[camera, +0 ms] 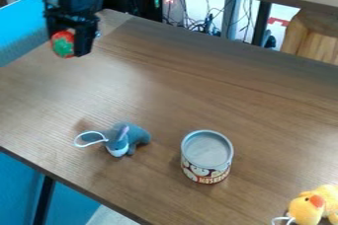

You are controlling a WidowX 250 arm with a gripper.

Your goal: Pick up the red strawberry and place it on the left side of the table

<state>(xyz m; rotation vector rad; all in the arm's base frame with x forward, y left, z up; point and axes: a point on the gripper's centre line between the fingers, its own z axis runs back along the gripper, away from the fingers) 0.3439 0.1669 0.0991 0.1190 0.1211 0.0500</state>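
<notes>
- The gripper (pixel 68 45) is suspending a red-and-green toy (pixel 62 46) above the tabletop (pixel 198 91), apparently squeezing its sides to prevent slipping.
- The fingers are standing parted by the toy's width, pinching it between them.
- A grey plush animal (pixel 135 134) is resting lower and slightly right of the fingers.
- A can (pixel 206 162) is standing farther right, its flat base likely steadying it.
- A yellow plush (pixel 309 207) is lying farthest from the fingers.

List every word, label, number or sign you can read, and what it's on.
"MUSHROOM": on the lower label of the can; the lettering is small and wraps round the side, so its ending is uncertain.
Red marking in the background: no readable letters.
I can make out no numbers.
</notes>
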